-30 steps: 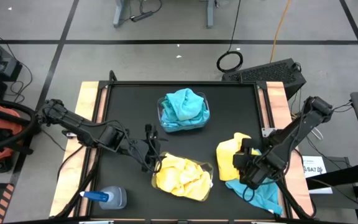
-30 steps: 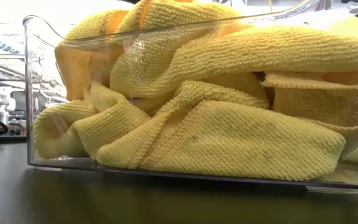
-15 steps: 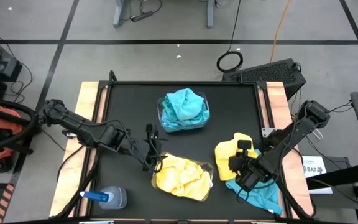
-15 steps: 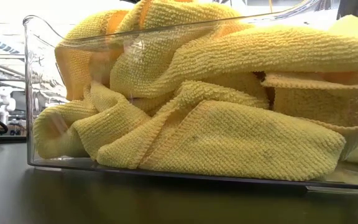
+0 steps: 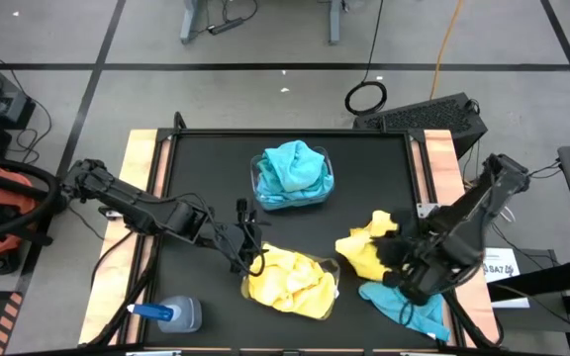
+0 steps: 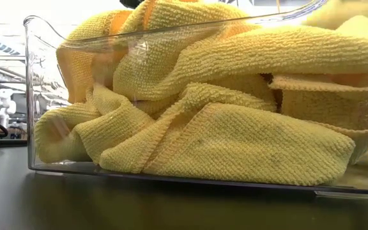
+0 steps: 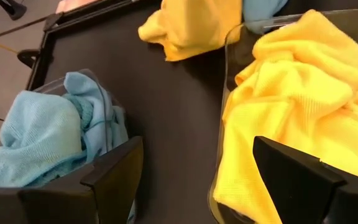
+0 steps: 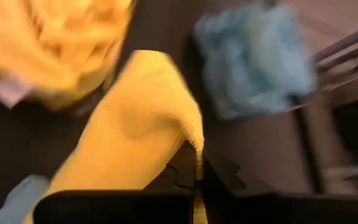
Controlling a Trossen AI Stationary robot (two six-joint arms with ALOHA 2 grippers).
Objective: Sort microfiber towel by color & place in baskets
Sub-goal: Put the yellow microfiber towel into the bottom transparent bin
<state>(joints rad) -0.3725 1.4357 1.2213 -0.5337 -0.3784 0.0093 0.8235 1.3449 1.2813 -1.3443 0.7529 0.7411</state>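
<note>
A clear basket [image 5: 331, 269] at the near middle holds yellow microfiber towels [image 5: 287, 281]; it fills the low view [image 6: 43, 96]. A second basket [image 5: 255, 183] farther back holds turquoise towels [image 5: 293, 170]. At the near right, my right gripper [image 5: 389, 250] is shut on a loose yellow towel [image 5: 364, 247]. A turquoise towel [image 5: 409, 305] lies on the table just nearer. My left gripper [image 5: 248, 255] stands open at the yellow basket's left end, holding nothing [image 7: 197, 180]. My right gripper pinches an edge of the loose yellow towel [image 8: 194, 152] between its two fingers. The fingers come in slanting from the table's right side. The towel is bunched and spreads away from the fingers toward the table's left; whether its lower part rests on the table I cannot tell.
A clear spray bottle with a blue cap [image 5: 171, 314] lies at the near left corner. The black tabletop [image 5: 206, 178] is bare between the two baskets and along the left side. Wooden strips [image 5: 139, 178] border the table's left and right edges.
My right gripper has shut on the loose yellow towel and pulled it up and slightly toward the back. The towel, which lay flat, is now bunched, and more of the turquoise towel beneath it shows.
</note>
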